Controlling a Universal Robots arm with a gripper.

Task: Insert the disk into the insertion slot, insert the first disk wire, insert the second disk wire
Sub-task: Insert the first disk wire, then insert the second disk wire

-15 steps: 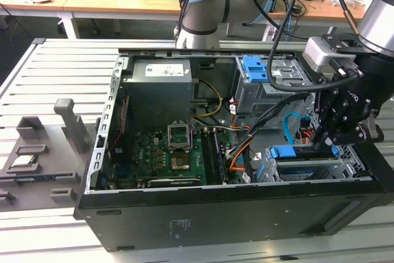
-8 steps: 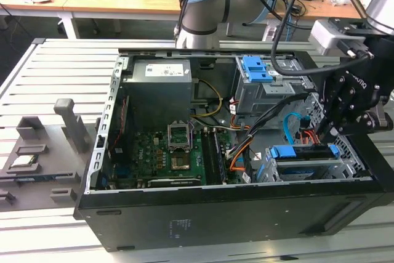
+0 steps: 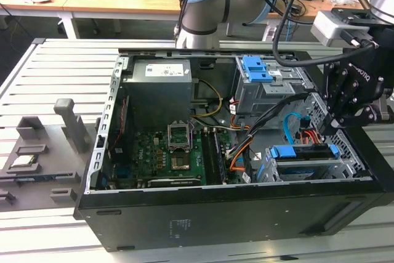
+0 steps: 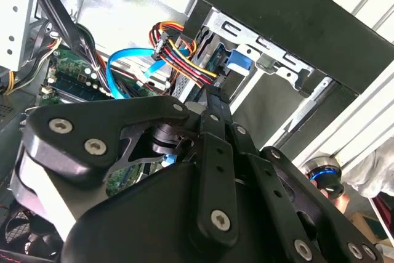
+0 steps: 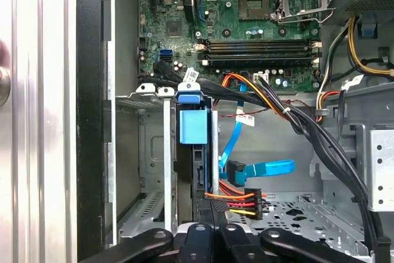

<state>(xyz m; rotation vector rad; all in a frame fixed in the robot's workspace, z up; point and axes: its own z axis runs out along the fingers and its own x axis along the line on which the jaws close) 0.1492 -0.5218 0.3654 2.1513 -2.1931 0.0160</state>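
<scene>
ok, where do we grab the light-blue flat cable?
Probably at its dark plug end, the one rigid part; the flat cable lies loose and would flex. Come through the open side of the case, pinching the plug's flat faces, clear of the red-orange wires beside it.

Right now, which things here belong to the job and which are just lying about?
Job: disk, slot, red-orange wires, light-blue cable, tool.
Lying about: motherboard, power supply, blue-latch cage, grey jigs.
</scene>
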